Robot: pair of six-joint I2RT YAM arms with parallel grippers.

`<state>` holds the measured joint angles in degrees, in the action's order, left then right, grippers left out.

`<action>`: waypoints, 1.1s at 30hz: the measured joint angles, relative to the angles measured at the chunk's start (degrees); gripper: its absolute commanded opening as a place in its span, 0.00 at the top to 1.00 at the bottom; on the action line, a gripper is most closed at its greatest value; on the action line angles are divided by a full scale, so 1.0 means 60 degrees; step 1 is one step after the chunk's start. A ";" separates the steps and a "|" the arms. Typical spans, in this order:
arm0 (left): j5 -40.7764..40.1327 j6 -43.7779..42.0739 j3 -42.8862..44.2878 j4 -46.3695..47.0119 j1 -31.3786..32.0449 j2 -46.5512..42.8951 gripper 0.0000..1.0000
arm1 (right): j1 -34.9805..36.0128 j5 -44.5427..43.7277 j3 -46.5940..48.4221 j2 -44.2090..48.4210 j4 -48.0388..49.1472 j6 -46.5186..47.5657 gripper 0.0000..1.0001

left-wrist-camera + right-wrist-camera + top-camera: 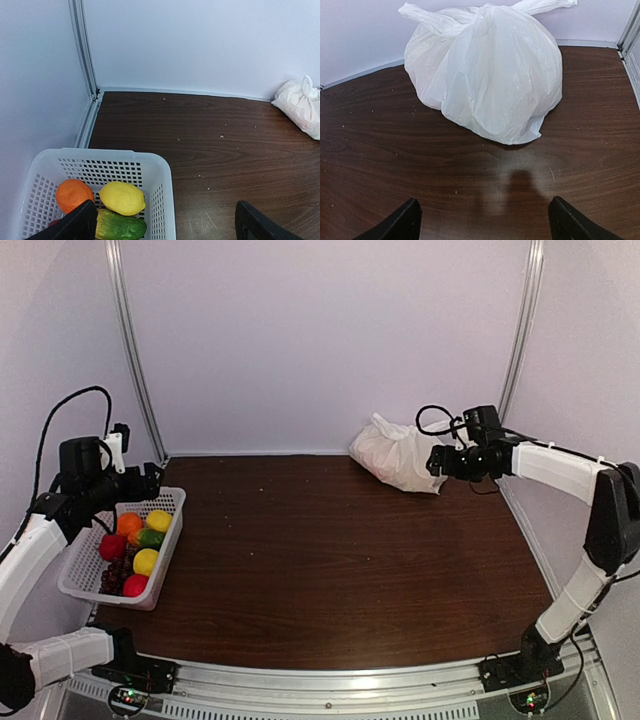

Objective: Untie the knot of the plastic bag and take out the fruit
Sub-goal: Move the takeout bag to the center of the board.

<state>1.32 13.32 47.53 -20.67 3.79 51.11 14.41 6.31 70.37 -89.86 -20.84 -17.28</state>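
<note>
The white plastic bag (pixel 398 455) sits tied at the back right of the table. In the right wrist view it (pixel 485 75) fills the upper middle, and the knot (pixel 479 11) sits at its top with two ear-like tips. Any fruit inside the bag is hidden. My right gripper (pixel 437 461) is open and empty, just right of the bag; in its own view the gripper (pixel 482 225) is a little short of the bag. My left gripper (pixel 153 481) is open and empty above the basket's far end. The bag (pixel 300 105) also shows far right in the left wrist view.
A white slatted basket (pixel 172 536) stands at the left edge, holding a ribbed orange fruit (pixel 73 195), a lemon (pixel 122 197), a green fruit (pixel 120 226), red apples (pixel 112 547) and dark grapes (pixel 115 575). Walls close the back and sides.
</note>
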 measured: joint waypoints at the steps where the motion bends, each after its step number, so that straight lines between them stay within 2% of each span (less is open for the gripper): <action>1: 0.0015 -0.0029 0.0000 -0.0007 0.0000 0.0000 0.02 | 0.0000 0.0058 0.0266 -0.0408 0.0087 -0.0044 0.13; 6: 0.0109 -0.0168 0.0000 -0.0004 0.0000 0.0000 0.03 | -0.0004 0.0025 0.1395 -0.2073 0.0688 -0.0171 0.13; 12: 0.0058 -0.0291 0.0000 -0.0029 0.0000 0.0047 0.03 | -0.0004 -0.0415 0.2157 -0.3319 0.0732 -0.0102 0.12; 21: 0.0026 -0.0459 0.0000 -0.0066 0.0000 0.0171 0.03 | -0.0044 -0.1326 0.2306 -0.3993 0.0739 0.0011 0.13; 30: 0.0087 -0.0546 0.0000 -0.0069 0.0000 0.0401 0.03 | -0.0255 -0.0834 0.2572 -0.4696 0.1133 0.0237 0.30; 33: 0.0142 -0.0576 0.0000 -0.0069 0.0000 0.0474 0.02 | -0.0266 -0.0652 0.2860 -0.4921 0.1191 0.0353 0.40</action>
<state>2.17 9.87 47.53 -21.08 3.79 53.95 12.82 2.39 87.53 -119.39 -13.69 -15.16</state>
